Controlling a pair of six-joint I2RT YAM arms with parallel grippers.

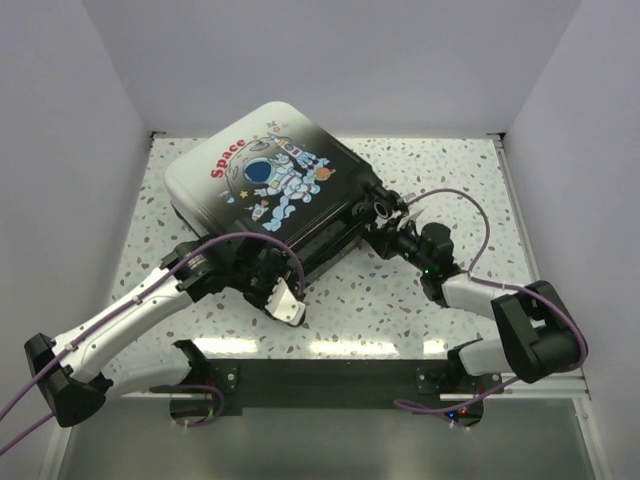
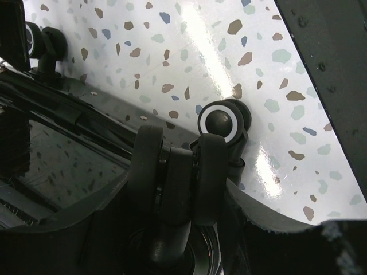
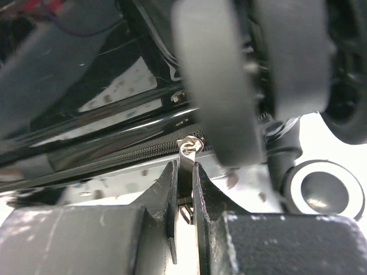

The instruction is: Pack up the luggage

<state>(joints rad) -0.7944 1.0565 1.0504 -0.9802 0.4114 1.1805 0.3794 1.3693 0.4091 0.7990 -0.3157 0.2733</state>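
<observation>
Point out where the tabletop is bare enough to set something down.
Bare terrazzo table: far right, between the suitcase and the right wall; and near centre, between the left arm and right arm. Crowded: the suitcase's near edge, where the left gripper sits by the wheels and the right gripper pinches the zipper pull.

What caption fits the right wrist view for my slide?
Right end effector pinches the silver zipper pull of the luggage beside a white-ringed wheel.
</observation>
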